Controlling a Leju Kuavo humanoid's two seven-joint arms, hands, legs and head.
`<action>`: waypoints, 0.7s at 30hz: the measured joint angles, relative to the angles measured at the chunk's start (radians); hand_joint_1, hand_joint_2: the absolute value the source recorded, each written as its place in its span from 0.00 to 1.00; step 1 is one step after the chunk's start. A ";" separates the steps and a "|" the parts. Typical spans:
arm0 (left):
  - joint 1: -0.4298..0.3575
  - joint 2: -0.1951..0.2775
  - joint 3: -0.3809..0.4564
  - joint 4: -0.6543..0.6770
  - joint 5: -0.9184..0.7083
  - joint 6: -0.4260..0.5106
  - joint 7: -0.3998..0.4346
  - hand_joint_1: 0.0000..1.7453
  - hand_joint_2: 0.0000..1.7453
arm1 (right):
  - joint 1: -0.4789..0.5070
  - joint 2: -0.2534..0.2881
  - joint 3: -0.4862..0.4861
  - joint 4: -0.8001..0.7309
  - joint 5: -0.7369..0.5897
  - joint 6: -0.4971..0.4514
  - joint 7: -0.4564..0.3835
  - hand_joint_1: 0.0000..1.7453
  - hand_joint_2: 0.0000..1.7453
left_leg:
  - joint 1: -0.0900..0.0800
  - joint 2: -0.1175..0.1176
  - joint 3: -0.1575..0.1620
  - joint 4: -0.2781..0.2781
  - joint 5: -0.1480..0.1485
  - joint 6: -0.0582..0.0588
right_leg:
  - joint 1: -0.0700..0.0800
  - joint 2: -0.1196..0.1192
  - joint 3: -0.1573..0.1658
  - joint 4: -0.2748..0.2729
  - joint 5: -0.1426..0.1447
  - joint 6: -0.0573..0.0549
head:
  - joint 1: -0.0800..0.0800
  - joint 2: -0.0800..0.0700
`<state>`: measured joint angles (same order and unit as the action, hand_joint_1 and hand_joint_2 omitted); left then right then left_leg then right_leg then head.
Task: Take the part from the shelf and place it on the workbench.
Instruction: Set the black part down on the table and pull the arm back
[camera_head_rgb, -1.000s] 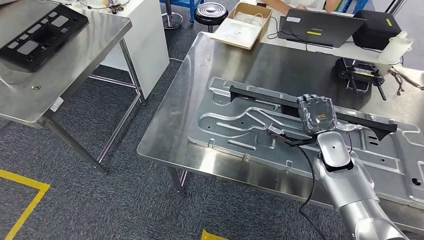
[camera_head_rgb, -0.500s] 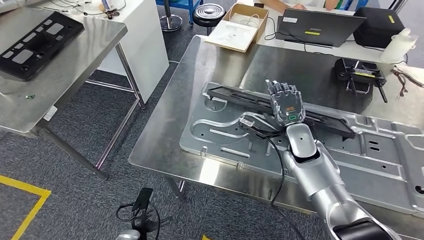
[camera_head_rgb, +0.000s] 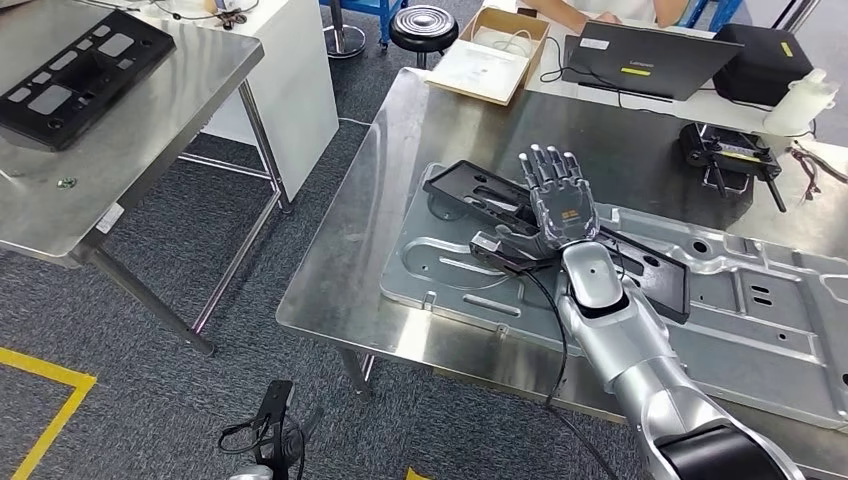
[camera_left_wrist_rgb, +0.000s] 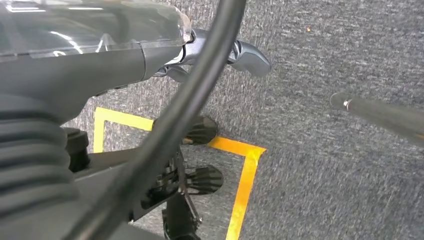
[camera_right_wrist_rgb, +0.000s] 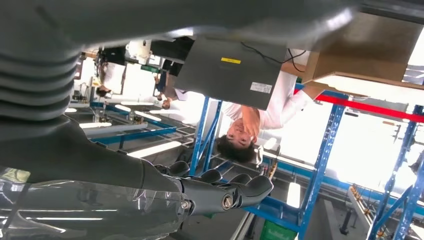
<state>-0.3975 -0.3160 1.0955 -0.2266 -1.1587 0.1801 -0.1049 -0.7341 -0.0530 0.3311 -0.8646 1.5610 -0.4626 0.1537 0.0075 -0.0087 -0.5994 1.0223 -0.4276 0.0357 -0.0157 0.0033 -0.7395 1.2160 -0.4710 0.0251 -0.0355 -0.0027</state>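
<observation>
Overhead, right robot hand (camera_head_rgb: 558, 205) hovers released above the part (camera_head_rgb: 500, 198) on the steel workbench (camera_head_rgb: 400, 160).

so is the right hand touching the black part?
Cannot tell. In the head view the right hand, fingers spread, overlaps the black part lying on the metal panel; no contact or gap shows.

workbench (camera_head_rgb: 440, 110): brushed steel | part (camera_head_rgb: 480, 192): matt black plastic | floor (camera_head_rgb: 250, 400): grey carpet
</observation>
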 joint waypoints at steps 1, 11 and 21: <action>0.000 0.000 0.000 0.000 0.004 -0.002 0.000 0.00 0.00 | -0.004 0.001 0.001 0.004 0.000 -0.001 -0.002 0.00 0.00 | 0.000 -0.001 -0.001 0.002 -0.002 -0.002 | 0.001 0.000 0.031 -0.065 0.031 -0.004 | 0.000 0.000; -0.001 0.004 0.000 0.000 0.034 -0.005 -0.003 0.00 0.00 | -0.025 0.024 0.004 0.030 -0.004 -0.007 -0.016 0.00 0.00 | -0.001 0.002 -0.073 0.186 -0.138 -0.043 | 0.000 -0.006 0.074 -0.198 0.093 -0.049 | 0.000 0.000; -0.004 0.008 -0.001 0.000 0.039 -0.001 -0.004 0.00 0.00 | -0.026 0.033 0.004 0.037 -0.004 -0.015 -0.019 0.00 0.00 | -0.006 0.000 0.071 0.010 -0.079 -0.024 | 0.000 -0.005 0.019 -0.201 0.170 -0.006 | 0.000 0.000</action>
<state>-0.4011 -0.3079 1.0945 -0.2266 -1.1194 0.1789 -0.1087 -0.7601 -0.0200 0.3353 -0.8276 1.5568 -0.4780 0.1348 0.0015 -0.0089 -0.5286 1.0324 -0.5064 0.0117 -0.0153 -0.0015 -0.7206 1.0148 -0.3012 0.0187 -0.0356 -0.0027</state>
